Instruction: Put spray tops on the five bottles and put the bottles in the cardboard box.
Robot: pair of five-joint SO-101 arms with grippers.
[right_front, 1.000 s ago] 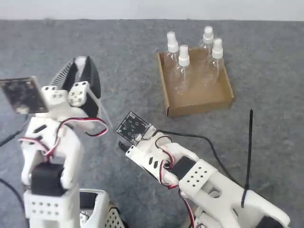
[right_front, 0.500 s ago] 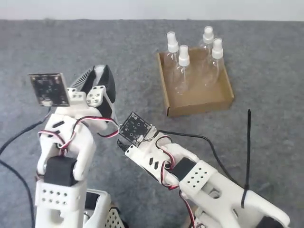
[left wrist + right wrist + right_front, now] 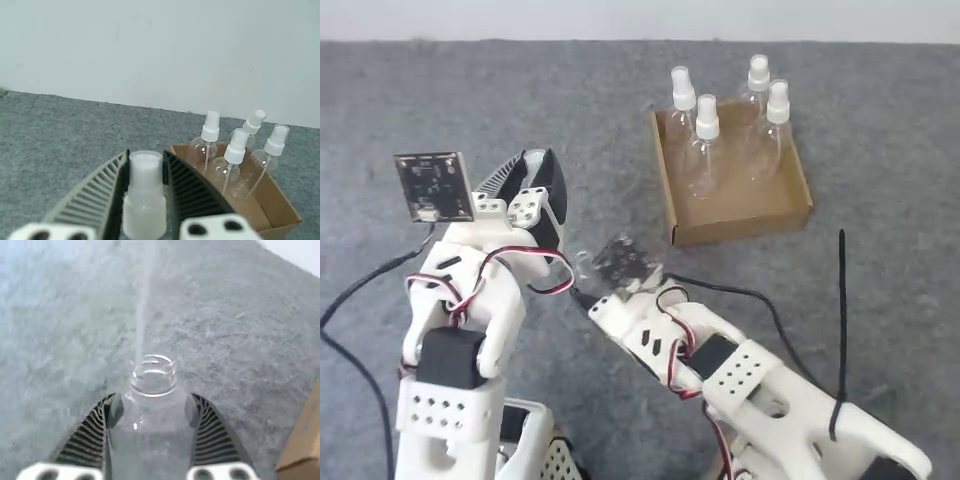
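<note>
In the high view the cardboard box is lying at about 1 o'clock on the grey carpet, and four bottles with spray tops are standing upright inside it. The left gripper is hovering at about 9 o'clock from the box, well apart from it. The right gripper is hanging near the left one, at about 5 o'clock from it. In the left wrist view the left gripper is pinching a white spray top between its fingers, with the box farther off. In the right wrist view the right gripper is clamping the fifth bottle, which is clear with its neck open. A thin pale line, blurred, is running toward this neck; I cannot tell whether it is touching.
</note>
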